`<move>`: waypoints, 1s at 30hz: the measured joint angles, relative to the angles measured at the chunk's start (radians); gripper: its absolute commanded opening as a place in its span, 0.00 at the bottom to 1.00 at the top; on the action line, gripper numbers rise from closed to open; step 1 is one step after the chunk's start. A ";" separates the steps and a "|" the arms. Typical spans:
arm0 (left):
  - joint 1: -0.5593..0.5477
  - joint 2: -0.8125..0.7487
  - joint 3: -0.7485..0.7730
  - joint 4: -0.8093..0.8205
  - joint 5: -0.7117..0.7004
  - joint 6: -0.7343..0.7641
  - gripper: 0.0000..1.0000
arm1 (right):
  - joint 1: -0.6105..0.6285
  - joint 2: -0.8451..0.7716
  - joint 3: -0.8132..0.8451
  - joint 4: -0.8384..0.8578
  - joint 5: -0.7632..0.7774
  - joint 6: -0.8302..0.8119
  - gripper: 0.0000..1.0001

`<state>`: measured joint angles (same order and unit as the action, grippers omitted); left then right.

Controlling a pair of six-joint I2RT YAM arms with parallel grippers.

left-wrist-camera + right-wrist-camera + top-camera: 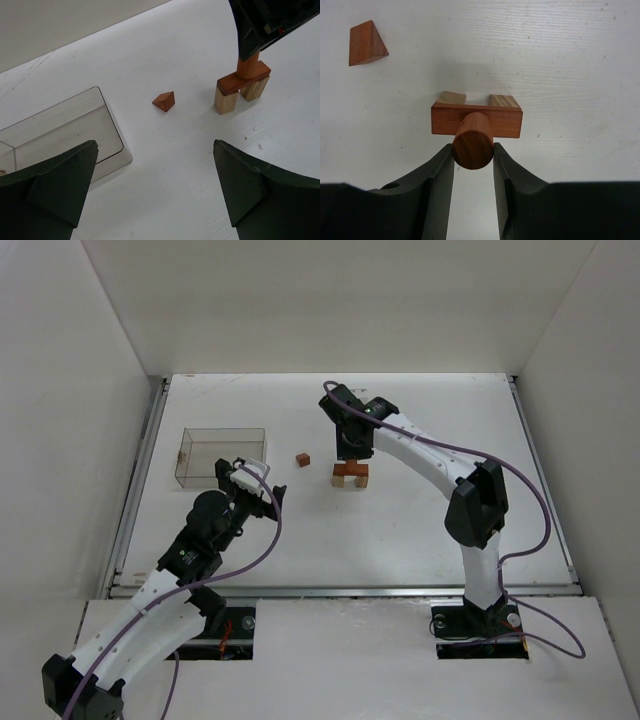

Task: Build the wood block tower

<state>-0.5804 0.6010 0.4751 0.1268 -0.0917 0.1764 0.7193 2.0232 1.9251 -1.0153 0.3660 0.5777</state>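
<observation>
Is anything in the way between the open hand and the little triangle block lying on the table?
No, nothing visible. Only bare table lies between the left gripper and the triangle block. The clear box sits to one side; the tower, with the right gripper holding its round block, to the other.

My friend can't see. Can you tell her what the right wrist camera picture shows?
Two black fingers squeeze a round reddish wooden peg standing on a reddish bar, which lies across two tan blocks like a little bridge. A reddish wedge sits alone on the white table, up at the left.
</observation>
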 measured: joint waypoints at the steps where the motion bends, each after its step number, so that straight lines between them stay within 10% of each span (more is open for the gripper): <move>1: 0.000 0.000 0.000 0.000 0.000 0.000 1.00 | -0.001 0.000 -0.004 0.001 0.000 0.001 0.00; 30: 0.009 0.000 0.000 0.000 0.009 0.000 1.00 | -0.007 0.000 -0.027 0.039 0.000 0.003 0.00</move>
<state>-0.5716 0.6010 0.4751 0.1265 -0.0830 0.1761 0.7124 2.0232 1.8977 -0.9768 0.3664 0.5812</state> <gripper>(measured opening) 0.997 0.393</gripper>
